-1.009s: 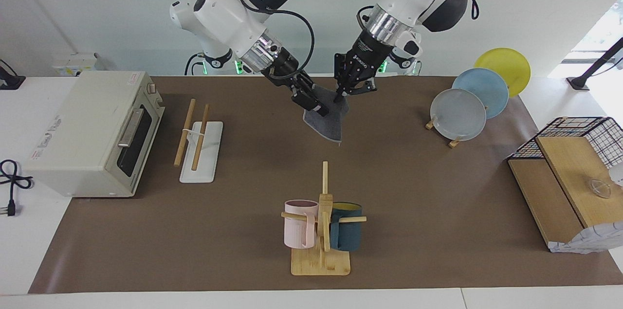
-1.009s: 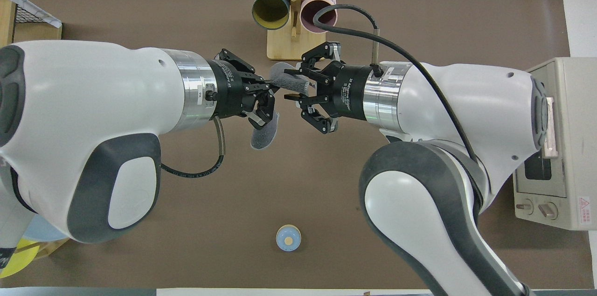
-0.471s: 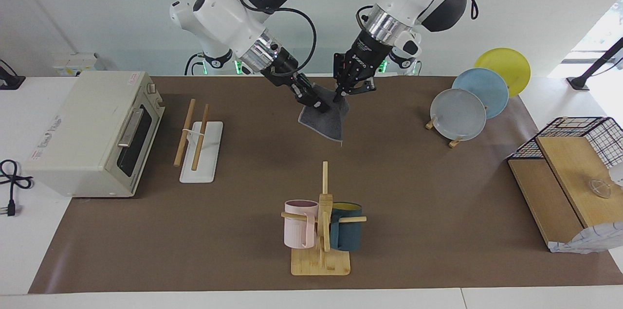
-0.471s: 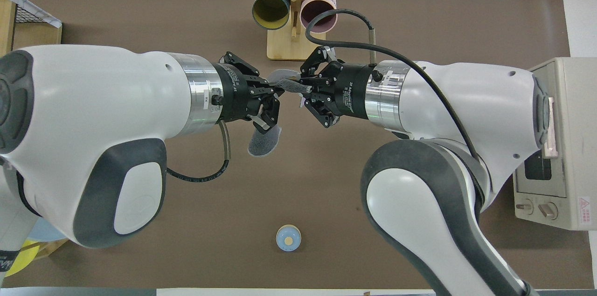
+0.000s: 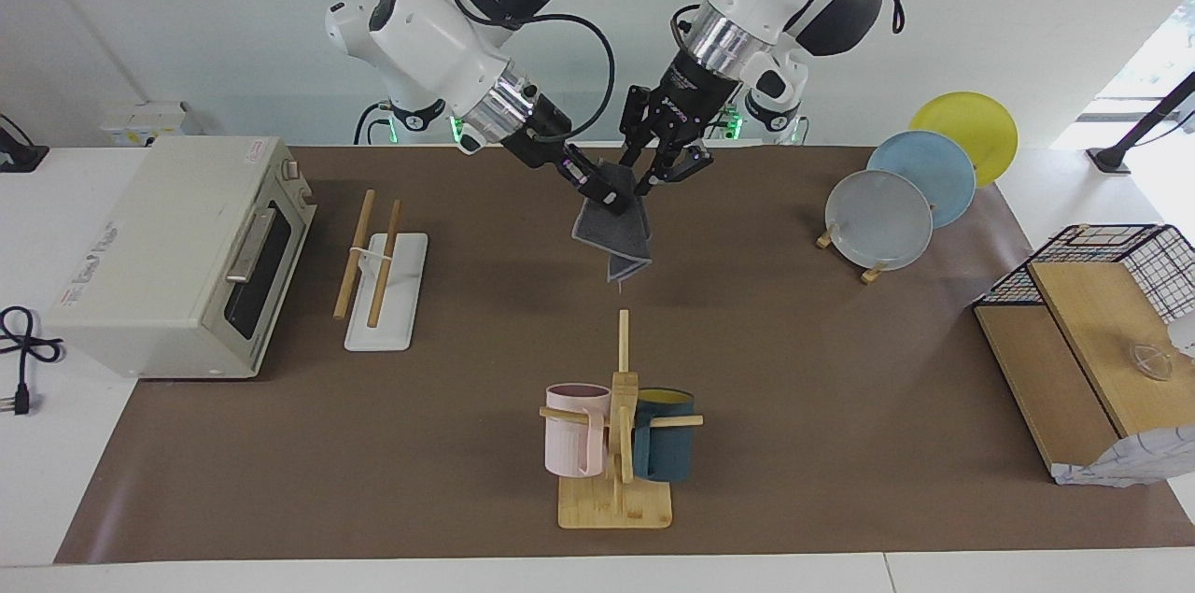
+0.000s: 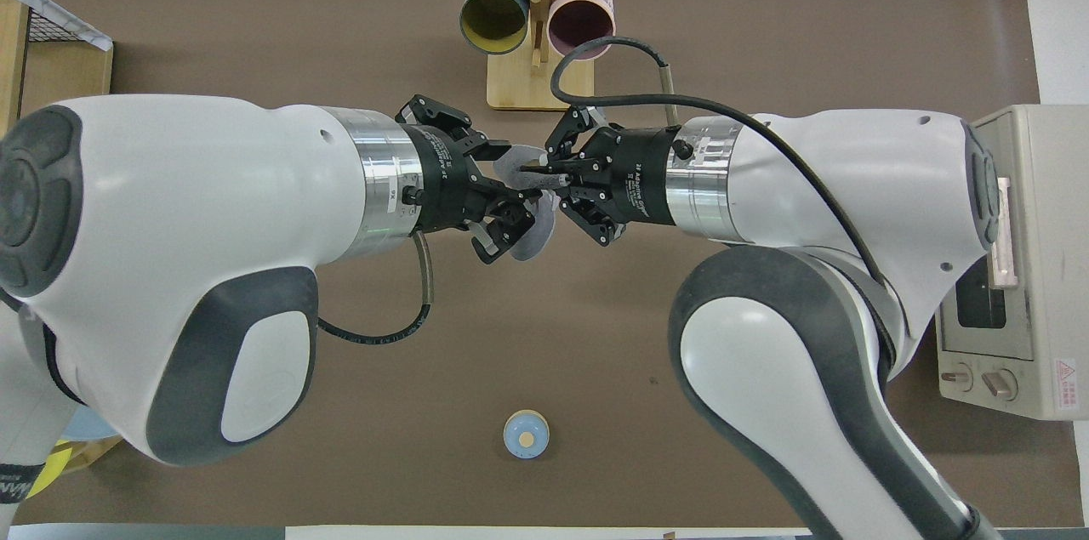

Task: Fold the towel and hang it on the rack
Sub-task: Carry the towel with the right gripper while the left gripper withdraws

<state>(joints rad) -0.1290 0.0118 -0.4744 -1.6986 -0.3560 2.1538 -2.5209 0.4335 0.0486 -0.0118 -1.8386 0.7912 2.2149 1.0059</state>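
The towel (image 5: pixel 618 238), dark grey face showing, hangs folded in the air over the robots' side of the brown mat; in the overhead view only bits of the towel (image 6: pixel 534 232) show between the two hands. My right gripper (image 5: pixel 605 193) is shut on its top edge and carries it alone. Close beside it at the same height, my left gripper (image 5: pixel 656 175) stands open, its fingers spread on either side of the towel's upper corner. The rack (image 5: pixel 385 287), a white base with two wooden rods, stands on the mat toward the right arm's end, beside the toaster oven.
A toaster oven (image 5: pixel 177 257) stands at the right arm's end. A bamboo mug stand (image 5: pixel 616 444) with two mugs is farther from the robots than the towel. Plates on a small stand (image 5: pixel 878 219) and a wire basket with wooden boards (image 5: pixel 1102 322) sit toward the left arm's end. A small blue disc (image 6: pixel 526 434) lies near the robots.
My left gripper has opened and let go of the towel. My right gripper has shut on it. Both hands have hardly changed height, and the towel now hangs narrower from the right gripper.
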